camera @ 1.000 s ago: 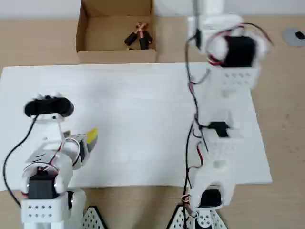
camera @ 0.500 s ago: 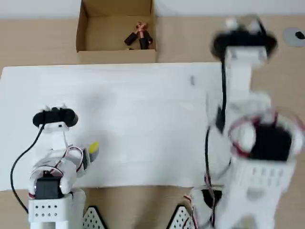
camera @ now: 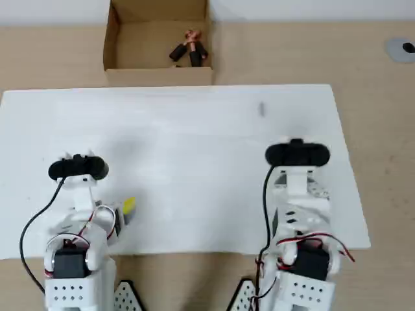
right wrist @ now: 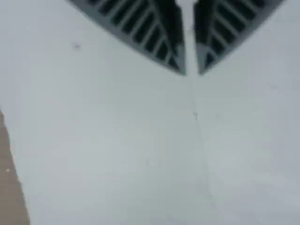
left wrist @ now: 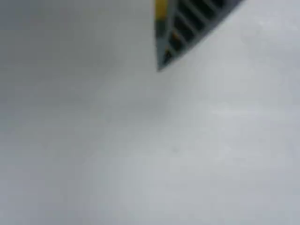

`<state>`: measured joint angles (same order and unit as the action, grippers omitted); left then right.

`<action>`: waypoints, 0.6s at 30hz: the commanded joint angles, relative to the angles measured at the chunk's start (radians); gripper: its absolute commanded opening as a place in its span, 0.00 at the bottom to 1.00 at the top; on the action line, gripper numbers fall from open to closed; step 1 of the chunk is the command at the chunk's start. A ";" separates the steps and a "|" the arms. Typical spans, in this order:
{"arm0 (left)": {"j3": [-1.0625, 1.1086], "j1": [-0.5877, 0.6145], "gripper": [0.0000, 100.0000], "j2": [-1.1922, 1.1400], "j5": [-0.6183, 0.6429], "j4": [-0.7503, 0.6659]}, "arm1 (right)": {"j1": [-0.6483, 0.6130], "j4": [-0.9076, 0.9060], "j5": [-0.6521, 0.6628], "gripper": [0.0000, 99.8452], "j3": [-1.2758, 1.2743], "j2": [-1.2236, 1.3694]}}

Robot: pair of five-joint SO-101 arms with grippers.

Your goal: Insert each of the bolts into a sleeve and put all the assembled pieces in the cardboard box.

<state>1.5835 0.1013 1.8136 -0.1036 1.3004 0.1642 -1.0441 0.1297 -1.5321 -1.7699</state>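
From above, the right arm, stretched up beside the cardboard box a second ago, is now sitting folded well away from it, like the left arm. The assembled pieces are lying inside the box, so the job is looking finished.

In the left wrist view, the left gripper is hanging with its jaws open and empty.

In the right wrist view, the right gripper is hanging with its jaws all but touching, gripping nothing.
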 commanded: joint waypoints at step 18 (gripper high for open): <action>-0.006 0.006 0.26 0.008 0.000 -0.002 | 0.010 -0.014 0.020 0.01 -0.156 -0.140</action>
<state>1.5835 0.1013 1.8136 -0.1036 1.3004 0.1642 -1.0564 0.1404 -1.6870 -1.8021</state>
